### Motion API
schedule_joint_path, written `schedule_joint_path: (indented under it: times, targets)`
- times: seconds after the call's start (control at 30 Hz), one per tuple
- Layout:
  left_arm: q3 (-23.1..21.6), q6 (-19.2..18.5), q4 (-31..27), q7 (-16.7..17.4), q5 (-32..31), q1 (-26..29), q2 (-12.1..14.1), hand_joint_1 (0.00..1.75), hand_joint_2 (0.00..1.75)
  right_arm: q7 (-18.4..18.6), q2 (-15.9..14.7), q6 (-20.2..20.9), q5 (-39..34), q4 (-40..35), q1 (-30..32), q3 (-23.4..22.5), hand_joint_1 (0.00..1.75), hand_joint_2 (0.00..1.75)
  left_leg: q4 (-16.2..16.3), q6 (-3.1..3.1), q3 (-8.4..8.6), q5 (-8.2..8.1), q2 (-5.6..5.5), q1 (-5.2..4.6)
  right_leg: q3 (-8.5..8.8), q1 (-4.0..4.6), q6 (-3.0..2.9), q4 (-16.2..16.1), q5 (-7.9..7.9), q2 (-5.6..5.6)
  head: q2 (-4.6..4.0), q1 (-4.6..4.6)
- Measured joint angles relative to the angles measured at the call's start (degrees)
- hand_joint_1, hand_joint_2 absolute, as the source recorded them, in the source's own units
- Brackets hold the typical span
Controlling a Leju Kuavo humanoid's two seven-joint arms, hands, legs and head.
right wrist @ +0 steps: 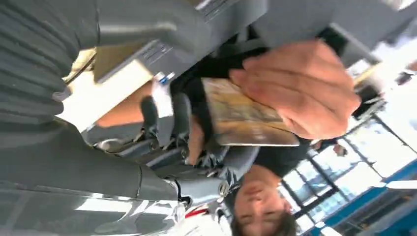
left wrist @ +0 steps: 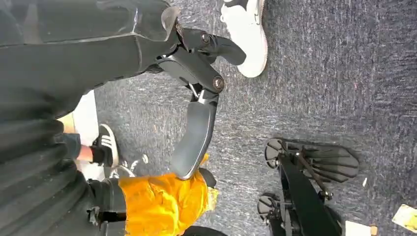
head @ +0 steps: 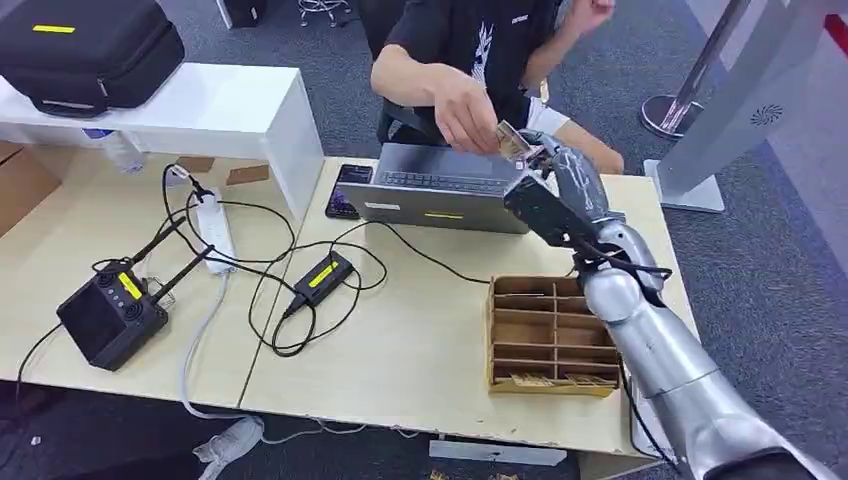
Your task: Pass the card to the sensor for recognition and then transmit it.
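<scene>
Pale wood table (head: pixel 420 330) on grey carpet carries a grey laptop (head: pixel 440 188). Beside it lie a phone (head: pixel 348 190), tangled cables (head: pixel 270 270) and a cardboard divider box (head: pixel 545 335). Above the laptop, the right hand (head: pixel 560 185) pinches the card (head: pixel 512 142), which a person's hand (head: pixel 465 118) also grasps. The left hand (left wrist: pixel 196 88) hangs open.

right arm (head: pixel 665 355): silver rounded shells, lower right of the head view; a thin black cable runs along it
right hand (head: pixel 558 192): dark grey, glossy back, black linkages at the wrist
left hand (left wrist: pixel 194 93): grey ribbed cover, thick grey thumb, dark link bars with round pivot screws
</scene>
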Motion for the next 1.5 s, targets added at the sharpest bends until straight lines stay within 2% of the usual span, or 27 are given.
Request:
schedule_joint_path:
  times: [0.2, 0.3, 0.53, 0.77, 1.03, 1.3, 1.5]
  targets:
    - [0.15, 0.96, 0.00, 0.00, 1.71, 0.39, 0.00, 0.00, 1.75, -5.05, -0.68, -6.53, -3.97, -11.74, 11.88, -0.68, 0.00, 1.75, 0.00, 0.01, -0.04, -0.20, -0.05, -0.02, -0.01, -0.01, 0.00, -0.05, -0.15, -0.04, 0.00, 0.00]
    - [0.31, 1.42, 0.00, -0.11, 2.49, 0.63, -0.09, 0.00, 1.75, -7.01, -1.27, -10.49, -1.70, -18.64, 19.57, -1.88, 0.00, 1.75, 0.00, 0.01, -0.04, -0.24, -0.05, -0.03, 0.00, -0.02, 0.05, -0.06, -0.21, -0.06, 0.00, -0.02]
    - [1.40, 2.29, 0.00, -0.44, 3.80, 0.89, -0.17, 0.00, 1.75, -10.92, -2.82, -16.95, 3.72, -30.62, 35.00, -5.94, 0.00, 1.75, -0.01, 0.01, -0.05, -0.27, -0.07, -0.03, 0.01, -0.02, 0.07, -0.06, -0.26, -0.09, 0.00, 0.00]
    - [2.53, 3.01, 0.00, -0.44, 4.83, 0.96, -0.26, 0.00, 1.75, -13.04, -3.41, -18.31, 4.03, -38.69, 46.53, -11.29, 0.00, 1.75, -0.01, -0.02, -0.04, -0.30, -0.04, -0.03, 0.00, -0.02, 0.03, -0.06, -0.29, -0.09, 0.00, 0.04]
    - [3.02, 3.21, 0.00, -0.44, 4.68, 0.93, -0.46, 0.00, 1.75, -3.42, -3.98, -22.16, 28.62, -40.47, 55.14, -16.26, 0.00, 1.75, -0.01, -0.01, -0.03, -0.31, 0.02, -0.03, 0.00, -0.02, 0.03, -0.06, -0.29, -0.07, 0.00, 0.00]
    - [3.02, 3.17, 0.00, -0.44, 4.31, 0.92, -0.50, 0.00, 1.75, 4.66, -4.44, -22.97, 40.73, -36.95, 57.27, -17.75, 0.00, 1.75, 0.00, 0.01, -0.01, -0.32, 0.02, -0.03, 0.02, -0.02, 0.03, -0.06, -0.28, -0.07, 0.00, 0.00]
    - [3.02, 3.08, 0.00, -0.46, 3.98, 0.90, -0.50, 0.00, 1.75, 7.94, -5.84, -21.55, 45.99, -33.56, 57.55, -17.86, 0.00, 1.75, 0.00, 0.02, -0.02, -0.32, 0.02, -0.03, 0.02, -0.02, 0.03, -0.06, -0.29, -0.07, 0.00, 0.02]
